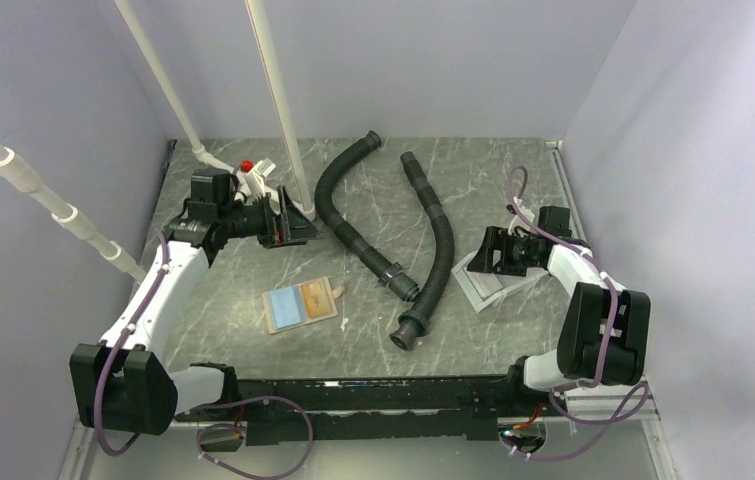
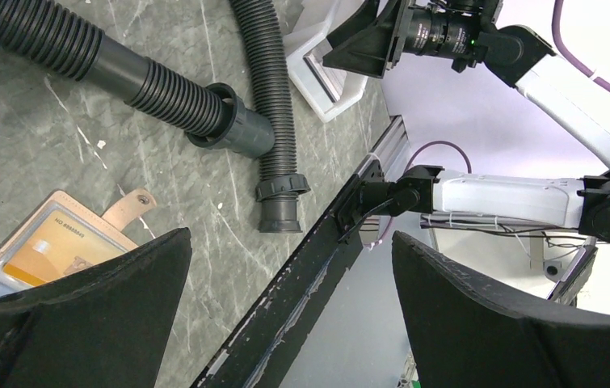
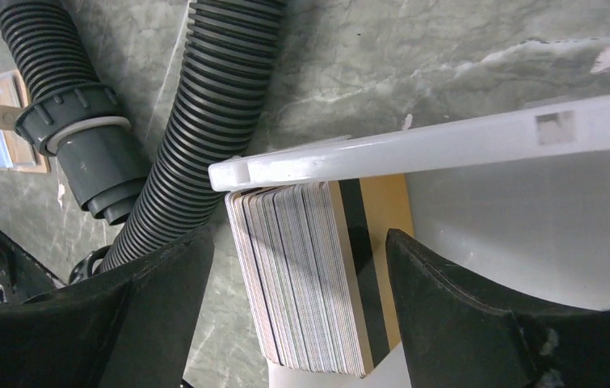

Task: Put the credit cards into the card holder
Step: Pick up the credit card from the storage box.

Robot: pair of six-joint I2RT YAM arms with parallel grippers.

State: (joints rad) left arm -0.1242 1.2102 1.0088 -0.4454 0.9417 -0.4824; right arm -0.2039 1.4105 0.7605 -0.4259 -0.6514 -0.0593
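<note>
The cards (image 3: 309,275) are stacked in a white tray (image 3: 447,145), straddled by the wide-open, empty right pincer (image 3: 297,238). The holder (image 1: 300,303) is laid open on the worktop (image 1: 493,190), well apart. With the left pincer (image 2: 291,236) likewise spread and empty, loading is judged barely begun.

Your left arm (image 1: 153,290) and right arm (image 1: 575,265) wear white link shells between black joint housings; a purple cable (image 1: 512,188) loops along each, and the left gripper (image 2: 289,238) has matte black wedge fingers (image 2: 83,315).
</note>
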